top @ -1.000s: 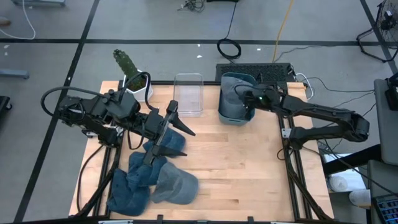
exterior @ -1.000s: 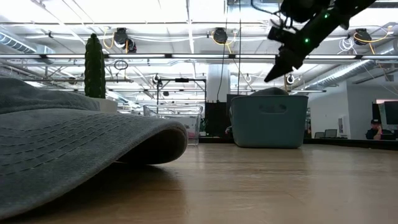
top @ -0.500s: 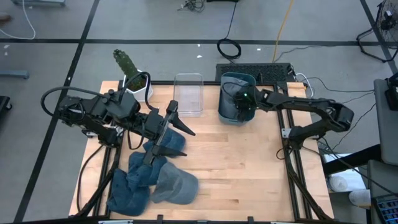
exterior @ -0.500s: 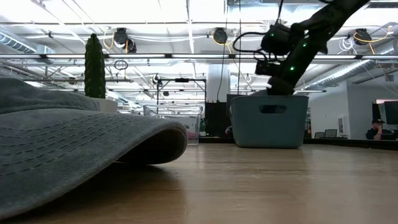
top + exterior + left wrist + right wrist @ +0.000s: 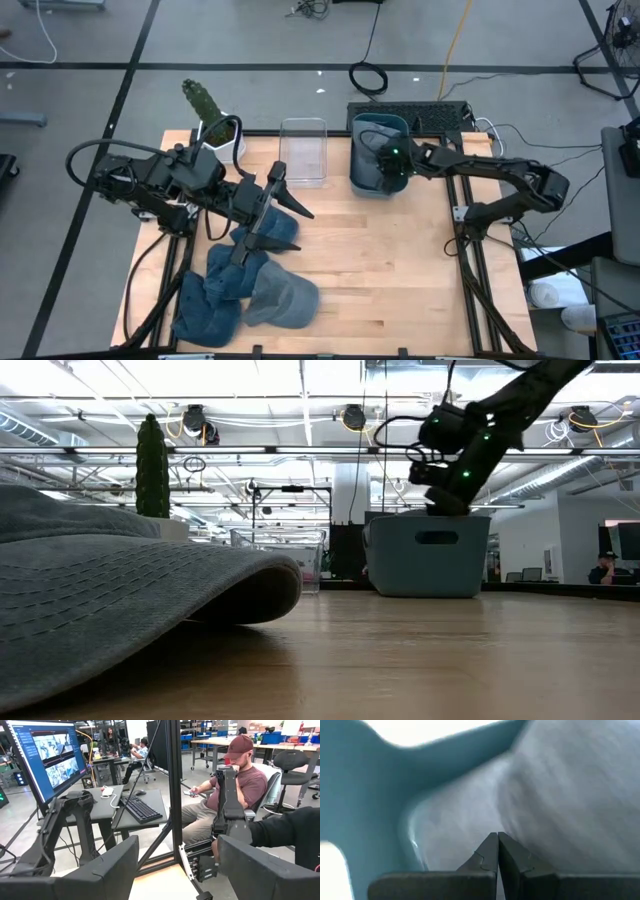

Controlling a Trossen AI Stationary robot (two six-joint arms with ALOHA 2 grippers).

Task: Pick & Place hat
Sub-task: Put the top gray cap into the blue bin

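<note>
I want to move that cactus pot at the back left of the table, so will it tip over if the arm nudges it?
Probably yes: the cactus rises tall above a small white pot, so it looks top-heavy. The pot likely slides on the smooth wooden table.

1. A table (image 5: 400, 290) was seen from above, with the left arm over its left half and the right arm reaching in from its right side.
2. A bin (image 5: 372, 181) was placed at the table's far edge, right of centre.
3. The right gripper (image 5: 388, 172) was lowered inside the bin, fingers together, beside a hat (image 5: 580, 795) lying in it.
4. A clear container (image 5: 303, 150) was set just left of the bin.
5. A potted cactus (image 5: 208, 108) was placed at the far left corner.
6. A heap of hats (image 5: 245, 290) was spread over the near left part.
7. The left gripper (image 5: 262, 215) was held above the heap's far end, fingers apart.
</note>
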